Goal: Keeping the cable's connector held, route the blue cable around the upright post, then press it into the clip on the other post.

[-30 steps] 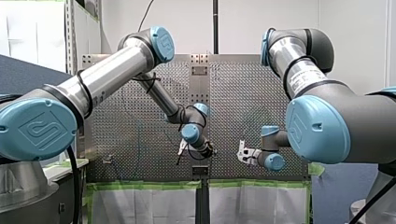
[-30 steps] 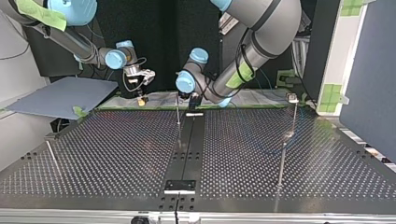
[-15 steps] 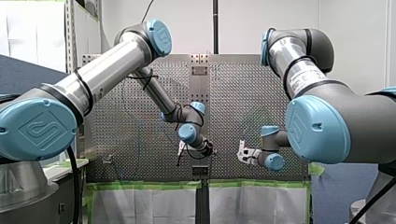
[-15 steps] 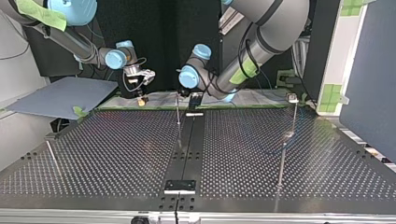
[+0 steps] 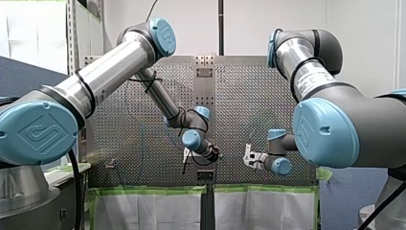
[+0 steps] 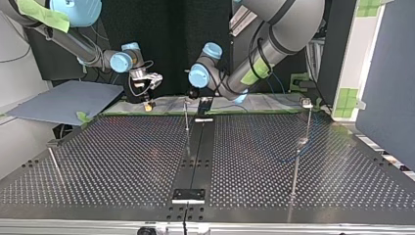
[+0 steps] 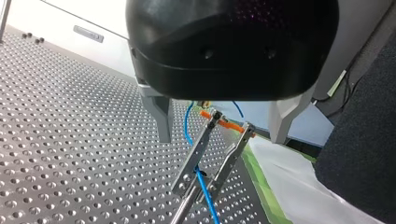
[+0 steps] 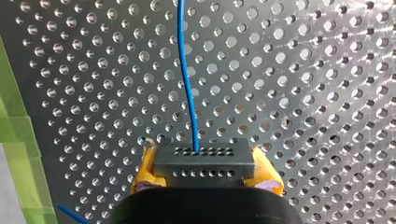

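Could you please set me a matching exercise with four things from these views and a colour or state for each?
Things:
A. my left gripper
B. connector
C. cable
D. tape

Descriptions:
1. green
2. blue
3. open, holding nothing
4. clamped in my right gripper

Pairs: A-3, B-4, C-2, D-1.

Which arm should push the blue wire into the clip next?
Probably left: my left gripper is open, facing the forked metal clip with orange tips and the thin blue cable. My right gripper is shut on the grey perforated connector.
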Motion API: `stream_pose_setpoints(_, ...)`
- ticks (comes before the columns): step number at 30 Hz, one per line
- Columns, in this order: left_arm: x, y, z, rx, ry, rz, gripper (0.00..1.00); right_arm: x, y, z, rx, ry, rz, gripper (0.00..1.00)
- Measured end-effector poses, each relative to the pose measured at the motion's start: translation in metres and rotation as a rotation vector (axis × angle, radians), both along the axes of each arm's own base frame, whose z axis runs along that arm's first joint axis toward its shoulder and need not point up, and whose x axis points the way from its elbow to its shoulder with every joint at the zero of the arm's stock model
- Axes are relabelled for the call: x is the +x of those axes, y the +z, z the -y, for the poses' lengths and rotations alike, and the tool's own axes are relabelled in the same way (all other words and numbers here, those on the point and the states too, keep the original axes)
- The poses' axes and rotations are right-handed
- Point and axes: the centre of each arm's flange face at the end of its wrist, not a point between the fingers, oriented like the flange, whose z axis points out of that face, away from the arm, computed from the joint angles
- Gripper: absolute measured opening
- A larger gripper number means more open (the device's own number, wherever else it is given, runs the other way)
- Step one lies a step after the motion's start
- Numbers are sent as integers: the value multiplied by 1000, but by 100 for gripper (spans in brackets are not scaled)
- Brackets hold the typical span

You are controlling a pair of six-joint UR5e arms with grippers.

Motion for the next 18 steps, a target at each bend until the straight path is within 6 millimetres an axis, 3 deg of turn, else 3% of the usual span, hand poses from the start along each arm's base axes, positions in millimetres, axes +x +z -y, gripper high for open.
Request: stream_pose_setpoints(18,-3,0,8,-48,0,16,100,0,0,0,-1,-1,1,0)
